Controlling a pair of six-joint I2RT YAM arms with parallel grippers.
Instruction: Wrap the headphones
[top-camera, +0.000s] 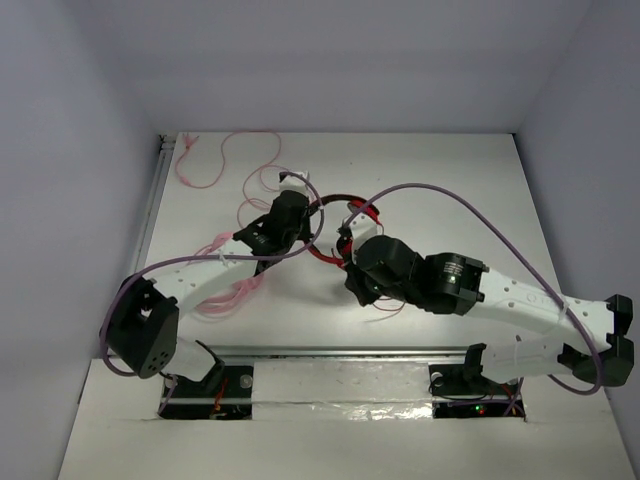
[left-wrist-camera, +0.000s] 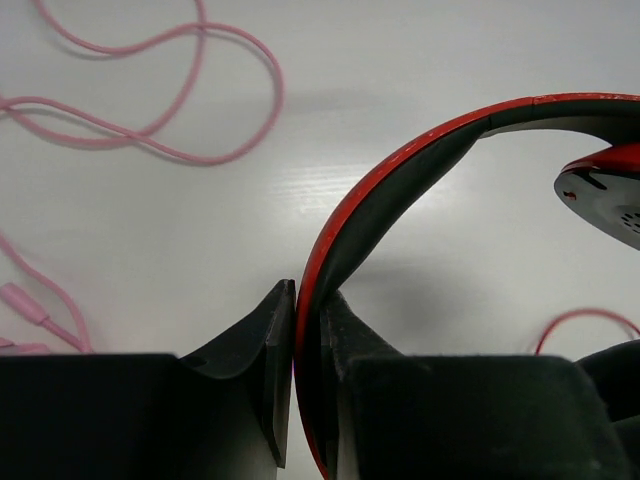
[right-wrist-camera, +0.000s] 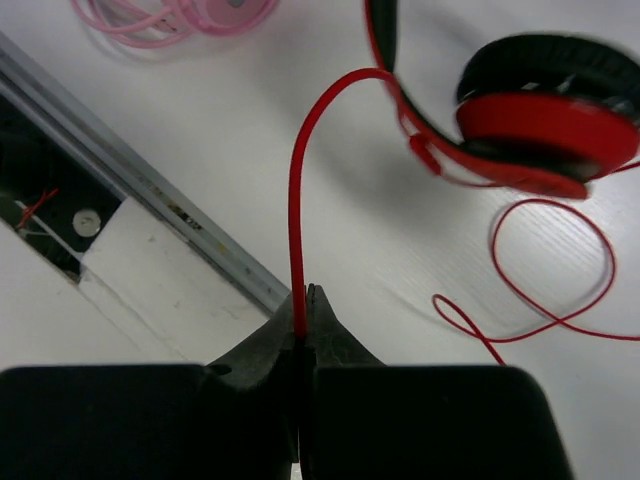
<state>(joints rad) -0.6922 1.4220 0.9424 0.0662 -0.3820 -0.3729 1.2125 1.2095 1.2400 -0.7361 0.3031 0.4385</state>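
The red headphones (top-camera: 335, 215) hang above mid-table between the two arms. In the left wrist view my left gripper (left-wrist-camera: 308, 300) is shut on the red, black-lined headband (left-wrist-camera: 400, 165); one ear cup (left-wrist-camera: 605, 190) shows at the right edge. In the right wrist view my right gripper (right-wrist-camera: 303, 305) is shut on the thin red cable (right-wrist-camera: 297, 190), which arches up to the headband; the other ear cup (right-wrist-camera: 545, 125) with its black pad lies upper right, and more cable (right-wrist-camera: 560, 280) loops loose on the table. In the top view the left gripper (top-camera: 298, 205) and right gripper (top-camera: 352, 268) flank the headphones.
Pale pink headphones (right-wrist-camera: 205, 12) and their pink cable (top-camera: 215, 165) lie at the left and back left; the pink cable also shows in the left wrist view (left-wrist-camera: 150, 90). A metal rail (right-wrist-camera: 130, 190) runs along the table's near edge. A purple arm cable (top-camera: 470, 215) arcs over the right arm.
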